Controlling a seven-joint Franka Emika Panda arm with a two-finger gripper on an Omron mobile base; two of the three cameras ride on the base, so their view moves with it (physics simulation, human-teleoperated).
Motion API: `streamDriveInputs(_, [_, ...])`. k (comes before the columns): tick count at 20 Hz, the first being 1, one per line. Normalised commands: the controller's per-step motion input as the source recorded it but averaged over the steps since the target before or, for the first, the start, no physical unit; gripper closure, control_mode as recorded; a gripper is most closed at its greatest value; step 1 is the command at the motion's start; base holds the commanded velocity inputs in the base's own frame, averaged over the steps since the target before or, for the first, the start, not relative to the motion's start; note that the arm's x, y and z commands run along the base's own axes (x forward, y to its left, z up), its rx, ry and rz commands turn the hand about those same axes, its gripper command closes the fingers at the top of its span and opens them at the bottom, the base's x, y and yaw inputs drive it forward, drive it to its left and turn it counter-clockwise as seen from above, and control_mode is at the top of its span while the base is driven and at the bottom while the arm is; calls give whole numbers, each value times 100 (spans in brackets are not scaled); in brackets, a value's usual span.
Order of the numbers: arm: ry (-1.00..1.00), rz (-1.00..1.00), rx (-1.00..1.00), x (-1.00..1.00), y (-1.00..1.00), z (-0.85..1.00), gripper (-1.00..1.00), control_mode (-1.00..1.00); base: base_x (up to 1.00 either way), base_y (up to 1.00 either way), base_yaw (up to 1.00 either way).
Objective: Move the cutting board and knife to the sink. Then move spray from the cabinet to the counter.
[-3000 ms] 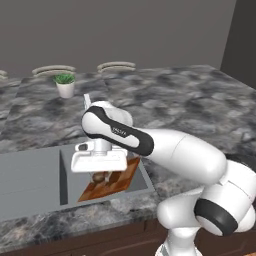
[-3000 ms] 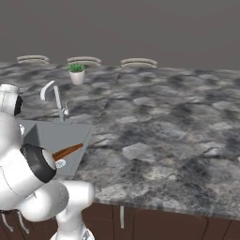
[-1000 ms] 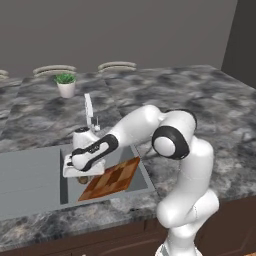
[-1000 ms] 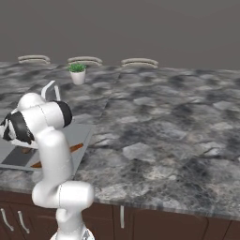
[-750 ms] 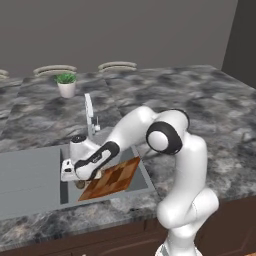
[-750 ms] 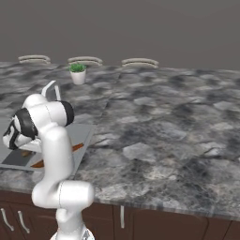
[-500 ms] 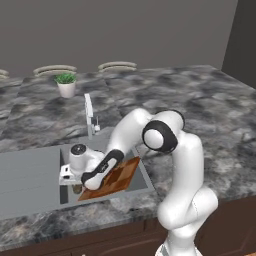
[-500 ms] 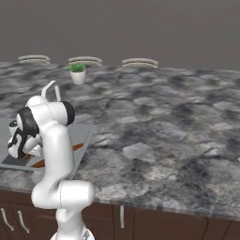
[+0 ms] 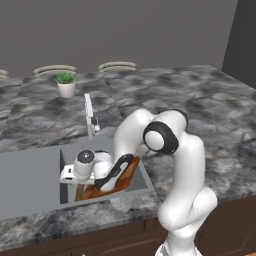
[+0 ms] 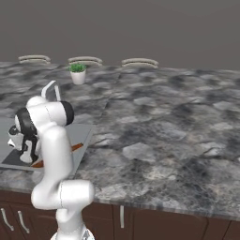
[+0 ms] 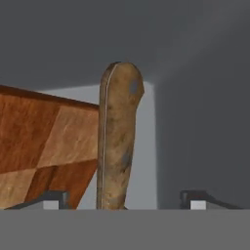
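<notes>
Soft, even, rendered light is seen throughout, with no glare. The wall behind is left dim and grey. Only faint shading is cast inside the sink (image 9: 30,175). The close hand view is rendered coarse and slightly blurred.

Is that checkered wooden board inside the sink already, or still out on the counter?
Inside. The cutting board leans tilted in the sink basin, below the counter surface.

This is a kitchen. A grey marbled stone counter (image 9: 200,105) runs over dark brown drawers (image 10: 154,220) with silver handles. At nine o'clock, a steel sink (image 9: 30,175) with a tall faucet (image 9: 89,112) is set into it. At eleven o'clock stands a small potted plant (image 9: 65,85).
</notes>
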Motion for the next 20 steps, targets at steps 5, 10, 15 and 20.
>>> streamDriveInputs(5, [-29,-23,0,0,22,100,-100,-100,0,0,0])
streamDriveInputs(10, [-19,-23,-1,-61,25,100,-100,-100,0,0,0])
streamDriveInputs(15, [-5,-23,2,-100,0,100,-100,-100,0,0,0])
streamDriveInputs(20, [-24,-9,0,-69,0,100,-100,-100,0,0,0])
